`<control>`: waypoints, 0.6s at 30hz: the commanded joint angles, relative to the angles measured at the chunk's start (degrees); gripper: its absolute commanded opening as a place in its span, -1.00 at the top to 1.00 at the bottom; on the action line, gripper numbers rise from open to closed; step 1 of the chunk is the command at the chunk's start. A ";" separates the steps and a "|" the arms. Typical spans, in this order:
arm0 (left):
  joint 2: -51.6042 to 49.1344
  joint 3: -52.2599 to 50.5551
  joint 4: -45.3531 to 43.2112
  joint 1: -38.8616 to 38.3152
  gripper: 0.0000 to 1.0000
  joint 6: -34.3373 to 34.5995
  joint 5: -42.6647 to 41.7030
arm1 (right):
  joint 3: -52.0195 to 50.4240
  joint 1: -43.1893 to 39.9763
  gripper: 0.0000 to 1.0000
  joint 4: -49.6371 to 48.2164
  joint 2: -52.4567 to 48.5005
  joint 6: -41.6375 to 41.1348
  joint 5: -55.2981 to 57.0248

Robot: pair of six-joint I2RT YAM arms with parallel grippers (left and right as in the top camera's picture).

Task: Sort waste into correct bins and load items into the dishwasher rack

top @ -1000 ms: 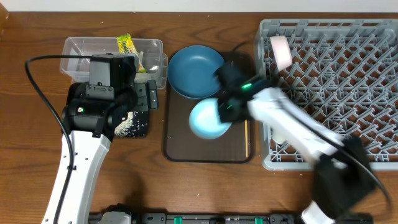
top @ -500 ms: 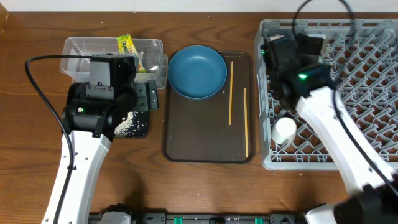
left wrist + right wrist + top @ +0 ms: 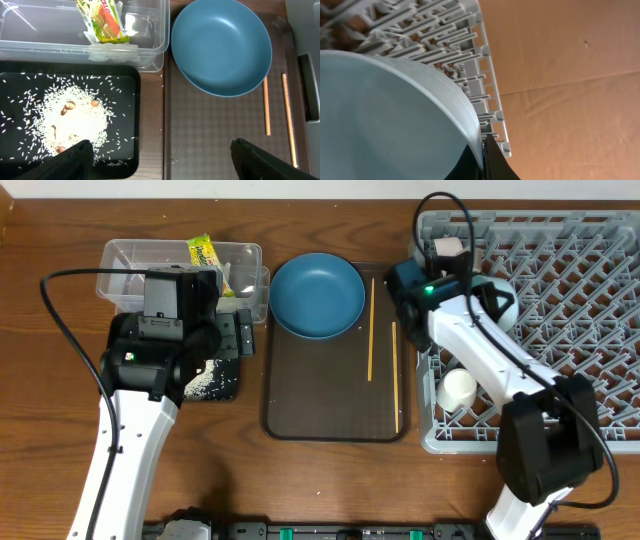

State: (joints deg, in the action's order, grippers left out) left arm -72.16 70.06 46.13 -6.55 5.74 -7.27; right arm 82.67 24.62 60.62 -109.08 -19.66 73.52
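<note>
**Station state: light blue bowl at the rack**

The wooden bench (image 3: 300,480) carries the bins on the left, a dark brown serving tray (image 3: 330,405) in the middle and the grey dishwasher rack (image 3: 560,360) on the right.

We note the following on the left side:
- The clear tub (image 3: 125,255) holds the snack wrapper (image 3: 102,20), which lies on crumpled tissue paper (image 3: 115,50) against the near wall.
- The black tray (image 3: 20,85) sits just in front of the tub. The rice scraps (image 3: 75,120) form a heap in it, with loose grains spread around.
- The left gripper (image 3: 160,150) hangs above the gap between the black tray and the serving tray. Its fingers are spread wide and hold nothing.

On the serving tray we see the dark blue dish (image 3: 317,295) at the far end, overlapping the rim. The two chopsticks (image 3: 371,330) lie parallel beside it, nearer the rack.

On the right side, the right gripper (image 3: 482,150) is clamped on the rim of the light blue bowl (image 3: 385,115), one finger on each face of the wall. The bowl is tilted over the far left part of the rack. We cannot tell whether it touches the pegs.

A white bowl (image 3: 447,248) shows at the rack's far left corner, partly hidden by a cable. The white cup (image 3: 459,388) rests in the rack near its left wall
</note>
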 commanded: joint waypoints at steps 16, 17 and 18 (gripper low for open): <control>-0.07 1.05 0.11 -0.02 -0.80 -0.39 0.70 | -0.09 3.96 0.07 2.14 -0.09 0.42 -19.98; -0.09 1.05 0.11 -0.02 -0.80 -0.39 0.70 | -0.02 4.37 0.05 1.97 -0.02 0.42 -20.31; -0.07 1.05 0.11 -0.02 -0.80 -0.39 0.70 | 0.09 4.81 0.00 1.97 0.00 0.42 -20.48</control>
State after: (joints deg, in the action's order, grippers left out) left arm -72.16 70.06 46.11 -6.55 5.74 -7.27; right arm 82.76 27.31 63.18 -109.01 -19.09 59.31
